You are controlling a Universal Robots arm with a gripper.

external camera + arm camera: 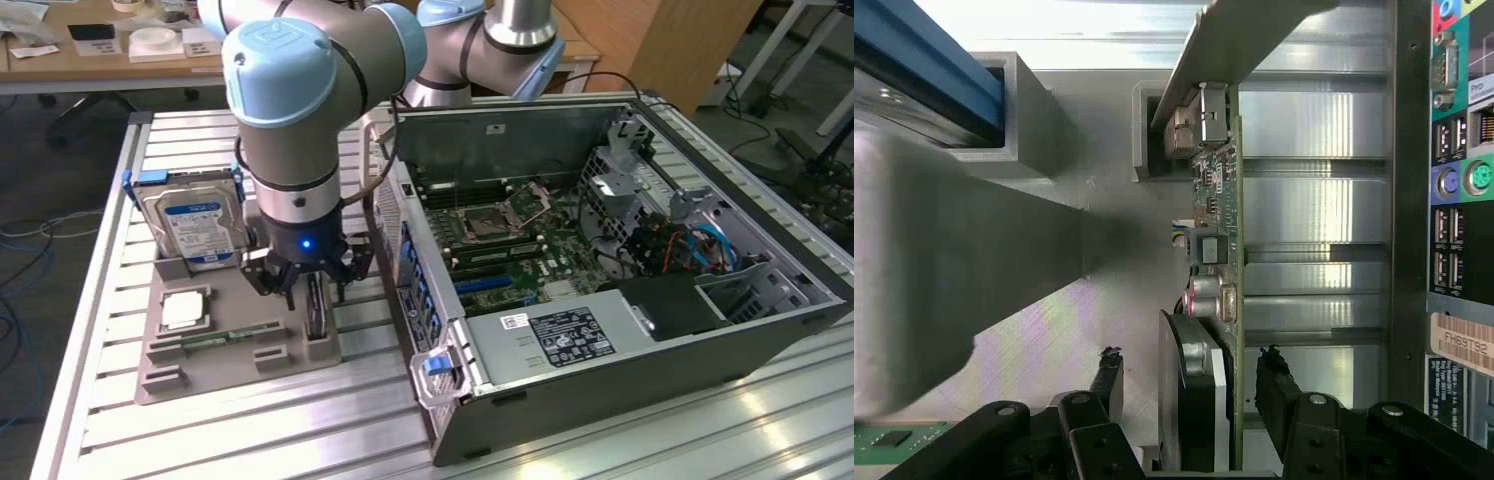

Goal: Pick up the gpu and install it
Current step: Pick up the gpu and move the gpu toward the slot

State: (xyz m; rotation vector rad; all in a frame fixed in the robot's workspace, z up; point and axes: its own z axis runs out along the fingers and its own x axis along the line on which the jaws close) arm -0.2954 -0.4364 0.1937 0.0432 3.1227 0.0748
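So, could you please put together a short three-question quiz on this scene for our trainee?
1. True or false: the gripper is shut on the gpu.
2. Where is the gpu now?
A) standing on edge in the gray holder tray
B) plugged into the motherboard
C) lying flat on the aluminum table
3. Fill in the blank: in the exterior view, the open computer case sits on the holder tray's ____ side.

Key:
1. False. The gripper is open and sits astride the gpu without touching it.
2. A
3. Right
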